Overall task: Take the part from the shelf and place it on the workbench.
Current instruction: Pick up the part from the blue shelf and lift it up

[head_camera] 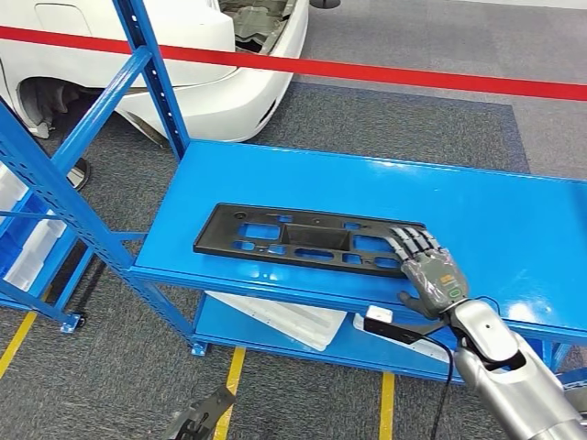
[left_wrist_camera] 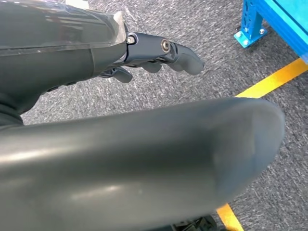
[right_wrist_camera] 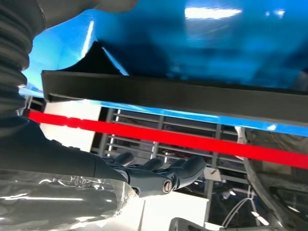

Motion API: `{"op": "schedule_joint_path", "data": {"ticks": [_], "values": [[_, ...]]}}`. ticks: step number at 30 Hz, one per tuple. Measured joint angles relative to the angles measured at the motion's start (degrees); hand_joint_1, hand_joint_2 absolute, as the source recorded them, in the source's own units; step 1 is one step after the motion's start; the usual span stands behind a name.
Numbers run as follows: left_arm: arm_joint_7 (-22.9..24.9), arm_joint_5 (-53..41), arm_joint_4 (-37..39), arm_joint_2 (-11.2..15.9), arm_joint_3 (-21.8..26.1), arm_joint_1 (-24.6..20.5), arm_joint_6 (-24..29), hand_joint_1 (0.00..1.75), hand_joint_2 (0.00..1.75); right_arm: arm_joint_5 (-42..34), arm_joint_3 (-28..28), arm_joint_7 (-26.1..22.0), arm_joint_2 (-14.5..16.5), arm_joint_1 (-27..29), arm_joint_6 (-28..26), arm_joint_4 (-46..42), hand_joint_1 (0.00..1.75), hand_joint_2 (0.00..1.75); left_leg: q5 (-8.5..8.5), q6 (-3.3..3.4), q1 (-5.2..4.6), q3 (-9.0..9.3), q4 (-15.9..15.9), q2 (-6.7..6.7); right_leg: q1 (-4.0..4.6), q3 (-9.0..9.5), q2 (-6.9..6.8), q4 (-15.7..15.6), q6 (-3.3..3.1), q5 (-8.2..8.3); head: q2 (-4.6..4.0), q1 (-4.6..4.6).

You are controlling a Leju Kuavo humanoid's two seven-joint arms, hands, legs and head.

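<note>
The right hand (head_camera: 427, 268), fingers spread and holding nothing, is reaching the right end of the long black panel (head_camera: 297, 240) lying near the shelf's (head_camera: 484, 220) front edge, likely stiff, light and best gripped along its solid rim.

Bare blue shelf top (head_camera: 443, 197) lies open beyond the black part (head_camera: 297, 240)

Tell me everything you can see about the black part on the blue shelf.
The black part is a long flat panel, seemingly matte plastic, with a recessed rectangular pocket in the middle and several cutouts showing blue through them. It lies flat on the blue shelf, near its front edge. The right hand is at its right end, fingers over it.
</note>
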Motion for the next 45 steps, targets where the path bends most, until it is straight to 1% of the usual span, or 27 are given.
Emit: {"op": "schedule_joint_path", "data": {"ticks": [13, 21, 30, 36, 38, 39, 40, 42, 43, 45], "values": [[0.43, -0.05, 0.0, 0.0, -0.82, -0.27, -0.23, 0.0, 0.0, 0.54, -0.68, -2.65, 2.71, -3.88, 0.92, 6.42, 0.0, 1.75, 0.01, 0.0, 0.0, 0.02, 0.0, 0.0, 0.0, 0.01, 0.02, 0.01, 0.0, 0.01, -0.01, 0.0], [0.7, -0.43, 0.0, 0.0, -1.51, -0.66, -0.67, 0.0, 0.0, -0.02, -0.21, -4.1, 5.87, -6.0, 1.91, 10.16, 0.0, 1.75, 0.01, 0.0, 0.0, 0.02, 0.0, 0.0, 0.0, 0.01, 0.02, 0.01, 0.0, 0.01, -0.01, 0.0], [1.03, -1.04, 0.0, 0.0, -2.5, -1.03, -0.87, 0.0, 0.0, -0.49, 0.56, -4.39, 10.02, -7.36, -0.82, 14.81, 0.0, 1.75, 0.01, -0.01, 0.01, 0.06, 0.0, 0.0, 0.01, 0.03, 0.03, 0.01, 0.0, 0.01, -0.01, 0.0], [1.4, -0.97, 0.0, 0.0, -2.58, -1.09, -0.85, 0.0, 0.0, -0.24, 1.04, -3.91, 10.82, -7.57, -3.45, 16.51, 0.0, 1.75, 0.01, -0.01, 0.0, 0.06, 0.01, 0.0, 0.0, 0.04, 0.02, 0.01, 0.0, 0.01, -0.01, 0.0], [1.45, -0.96, 0.0, 0.0, -2.59, -1.09, -0.82, 0.0, 0.0, -0.07, 1.1, -3.75, 10.84, -7.58, -4.32, 16.97, 0.05, 1.75, 0.01, -0.01, 0.0, 0.06, 0.01, 0.0, 0.0, 0.04, 0.02, 0.0, 0.0, 0.01, -0.01, 0.0], [1.48, -0.95, 0.0, 0.0, -2.6, -1.08, -0.8, 0.0, 0.0, 0.03, 1.12, -3.56, 10.84, -7.59, -4.8, 17.21, 0.42, 1.75, 0.01, -0.01, 0.0, 0.06, 0.01, 0.0, 0.0, 0.04, 0.02, 0.0, 0.0, 0.01, -0.01, 0.0], [1.49, -0.94, 0.0, 0.0, -2.6, -1.08, -0.79, 0.0, 0.0, 0.14, 1.12, -3.34, 10.84, -7.58, -5.26, 17.45, 0.86, 1.75, 0.01, -0.01, 0.0, 0.07, 0.01, 0.0, 0.0, 0.04, 0.02, 0.0, 0.0, 0.01, -0.01, 0.0], [1.5, -0.9, 0.0, 0.01, -2.6, -1.07, -0.78, 0.0, 0.0, 0.28, 1.12, -3.0, 10.82, -7.49, -5.93, 17.96, 1.68, 1.75, 0.01, -0.01, 0.0, 0.07, 0.02, 0.0, 0.0, 0.04, 0.02, 0.0, 0.0, 0.01, -0.01, 0.0], [1.5, -0.82, 0.0, 0.01, -2.6, -1.07, -0.78, 0.0, 0.0, 0.32, 1.11, -2.92, 10.81, -7.38, -6.16, 18.22, 1.75, 1.75, 0.01, -0.01, 0.0, 0.07, 0.02, 0.0, 0.0, 0.04, 0.02, 0.0, 0.0, 0.01, -0.01, 0.0], [1.49, -0.51, 0.0, 0.02, -2.6, -1.06, -0.77, 0.0, 0.0, 0.38, 1.1, -2.81, 10.75, -7.1, -6.54, 18.71, 1.75, 1.75, 0.01, -0.01, 0.0, 0.07, 0.02, 0.0, 0.0, 0.03, 0.03, 0.01, -0.01, 0.01, -0.01, 0.0]]}}
